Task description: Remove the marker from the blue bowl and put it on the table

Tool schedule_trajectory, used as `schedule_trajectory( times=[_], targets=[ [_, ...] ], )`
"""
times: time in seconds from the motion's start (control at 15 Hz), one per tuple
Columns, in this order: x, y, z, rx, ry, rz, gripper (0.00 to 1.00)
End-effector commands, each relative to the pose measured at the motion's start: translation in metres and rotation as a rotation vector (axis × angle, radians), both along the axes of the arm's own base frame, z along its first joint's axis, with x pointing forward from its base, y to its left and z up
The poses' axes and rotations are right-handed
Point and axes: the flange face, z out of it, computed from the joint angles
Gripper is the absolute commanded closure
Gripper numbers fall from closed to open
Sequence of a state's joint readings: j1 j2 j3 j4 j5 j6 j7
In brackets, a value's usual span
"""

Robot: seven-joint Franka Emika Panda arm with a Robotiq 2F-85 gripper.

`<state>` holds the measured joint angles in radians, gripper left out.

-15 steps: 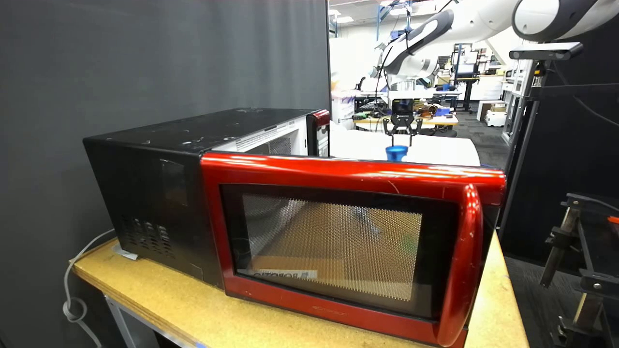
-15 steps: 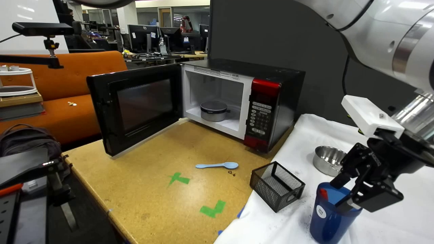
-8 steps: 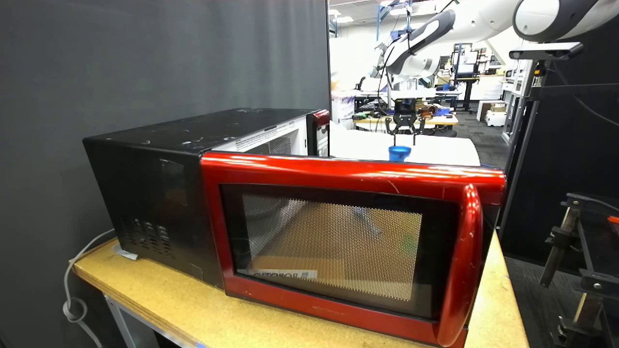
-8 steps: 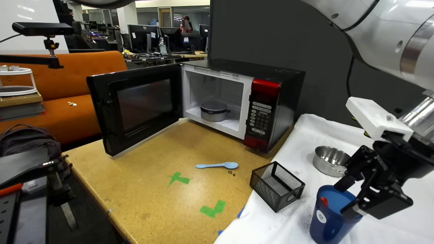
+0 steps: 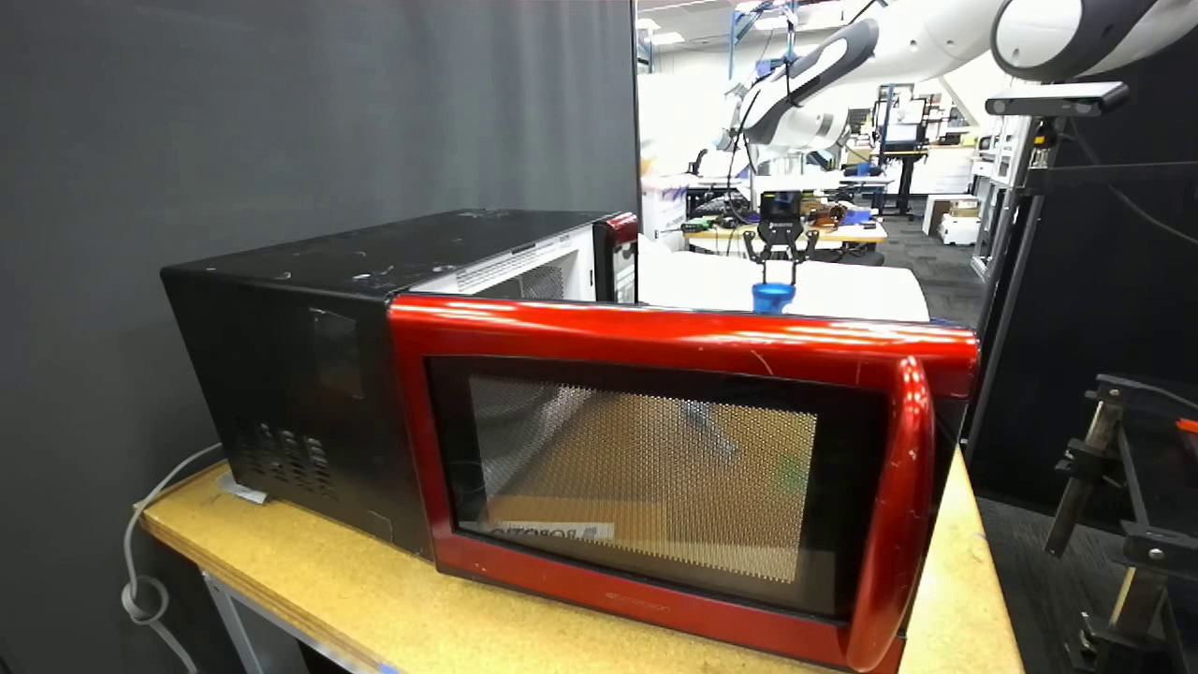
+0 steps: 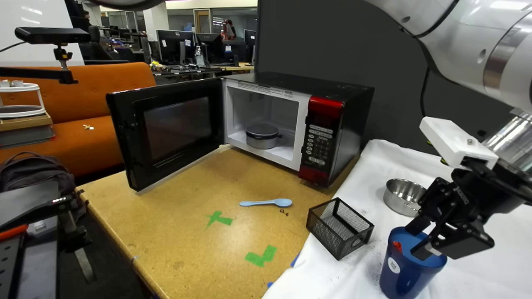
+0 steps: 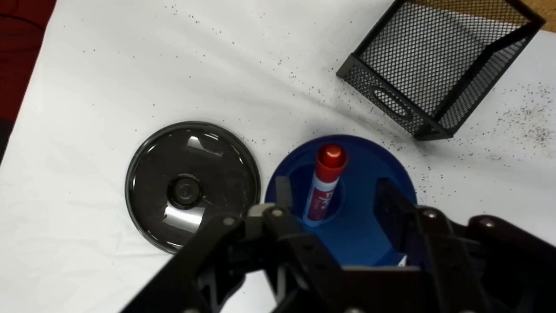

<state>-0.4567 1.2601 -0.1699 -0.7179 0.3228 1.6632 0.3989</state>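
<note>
The blue bowl (image 6: 405,276) is a deep, cup-like blue vessel standing on the white table (image 6: 498,270). It also shows in an exterior view (image 5: 772,300) and in the wrist view (image 7: 354,237). The marker (image 7: 322,195) has a red cap and a white body and leans inside the bowl, cap up at the rim. Its red cap (image 6: 397,246) shows in an exterior view. My gripper (image 6: 419,238) is open over the bowl's mouth. In the wrist view the gripper (image 7: 333,191) has its fingers apart, one on each side of the marker, the left one nearer.
A black mesh basket (image 6: 340,228) and a steel pot (image 6: 403,197) stand near the bowl. A dark glass lid (image 7: 193,187) lies beside the bowl. The open microwave (image 6: 324,141) and a blue spoon (image 6: 266,202) are on the wooden bench (image 6: 187,249).
In an exterior view my gripper moved right and then came back left. The bowl shifted slightly between one second and half a second ago. The marker stays inside it.
</note>
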Motion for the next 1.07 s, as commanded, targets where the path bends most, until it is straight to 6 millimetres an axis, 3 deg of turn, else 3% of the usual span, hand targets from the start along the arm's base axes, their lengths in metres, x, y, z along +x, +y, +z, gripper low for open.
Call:
schedule_trajectory(
  times=[0.0,0.6,1.0],
  targets=[
    [0.001,0.004,0.003,0.009,0.002,0.008,0.32],
    [-0.001,0.007,-0.013,0.028,0.013,0.009,0.48],
    [-0.001,0.017,-0.026,0.045,0.04,0.023,0.39]
  ],
)
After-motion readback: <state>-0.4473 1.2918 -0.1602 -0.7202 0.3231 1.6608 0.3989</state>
